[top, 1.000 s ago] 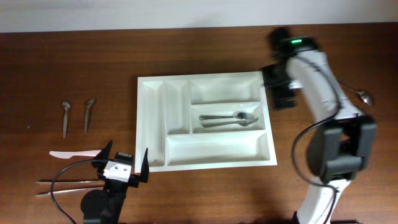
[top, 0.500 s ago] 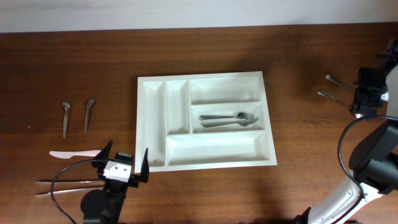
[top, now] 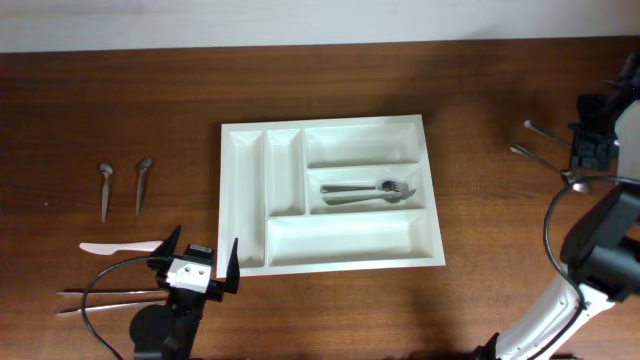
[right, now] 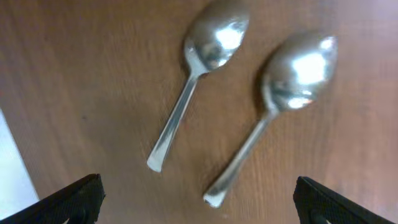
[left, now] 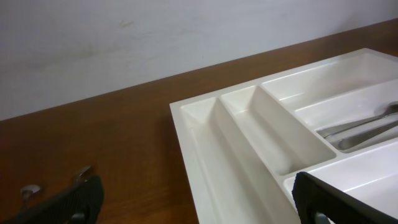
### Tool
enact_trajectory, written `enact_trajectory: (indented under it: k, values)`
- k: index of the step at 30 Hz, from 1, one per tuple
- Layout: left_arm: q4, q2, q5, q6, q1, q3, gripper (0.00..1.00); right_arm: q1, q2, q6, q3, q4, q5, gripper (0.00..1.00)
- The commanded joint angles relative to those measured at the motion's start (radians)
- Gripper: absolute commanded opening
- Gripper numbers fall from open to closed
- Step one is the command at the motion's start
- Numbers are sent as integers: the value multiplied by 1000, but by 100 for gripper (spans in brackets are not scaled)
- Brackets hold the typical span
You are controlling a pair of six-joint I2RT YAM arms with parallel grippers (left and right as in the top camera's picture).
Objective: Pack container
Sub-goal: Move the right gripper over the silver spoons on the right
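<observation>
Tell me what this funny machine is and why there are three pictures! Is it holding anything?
It is a robot with two arms at a wooden table. Each arm ends in a gripper, like a hand with two fingers. One picture comes from a camera high above, looking down. The other two come from small cameras on the wrists, so you see what each hand is facing. In the middle lies a big white tray with five boxes, and one box has some cutlery in it. The left gripper sits by the tray's near corner. The right gripper hangs over two spoons on the table. Far to the left lie two smaller spoons and a pink knife. Both grippers are open and hold nothing.
</observation>
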Motion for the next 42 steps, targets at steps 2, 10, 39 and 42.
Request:
enact_trajectory:
  k: [2, 10, 39, 42]
  values:
    - [3, -8, -7, 16, 4, -7, 99, 3, 79, -31, 19, 4, -72, 99]
    - [4, -8, -7, 16, 4, -7, 99, 3, 90, 37, 23, -19, -57, 99]
    - [4, -8, -7, 16, 4, -7, 99, 3, 144, 177, 23, -106, -1, 99]
    - [4, -8, -7, 16, 4, -7, 99, 3, 146, 195, 23, -122, 11, 99]
